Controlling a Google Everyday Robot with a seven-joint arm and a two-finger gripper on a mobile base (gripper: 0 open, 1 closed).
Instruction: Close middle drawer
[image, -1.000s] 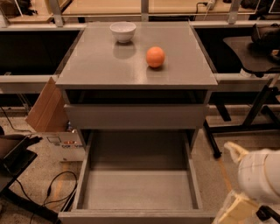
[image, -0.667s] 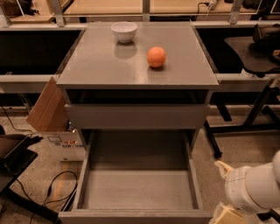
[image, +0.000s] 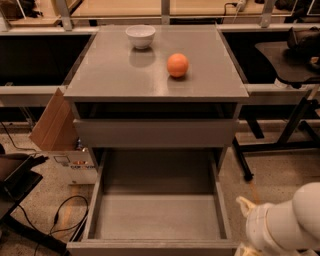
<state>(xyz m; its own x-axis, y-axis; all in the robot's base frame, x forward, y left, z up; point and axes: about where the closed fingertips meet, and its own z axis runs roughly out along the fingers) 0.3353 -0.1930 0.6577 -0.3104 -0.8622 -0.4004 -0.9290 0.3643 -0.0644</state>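
Observation:
The middle drawer (image: 157, 215) is pulled far out of the grey cabinet. Its deep grey box is empty, and its front runs along the bottom edge of the camera view. Above it, another grey drawer front (image: 155, 132) stands slightly out under the cabinet top. My white arm (image: 285, 225) is at the bottom right, just to the right of the open drawer's front corner. A cream finger of my gripper (image: 244, 248) sticks up to the left of the arm, and a bit more shows at the bottom edge, beside that corner.
A white bowl (image: 140, 36) and an orange (image: 177, 65) sit on the cabinet top (image: 110, 75). A cardboard box (image: 55, 125) leans at the cabinet's left, with cables (image: 65, 215) on the floor. A black stand's legs (image: 280, 140) are at the right.
My arm has sunk lower in the view, so less of the gripper shows. The drawer, bowl and orange have not moved.

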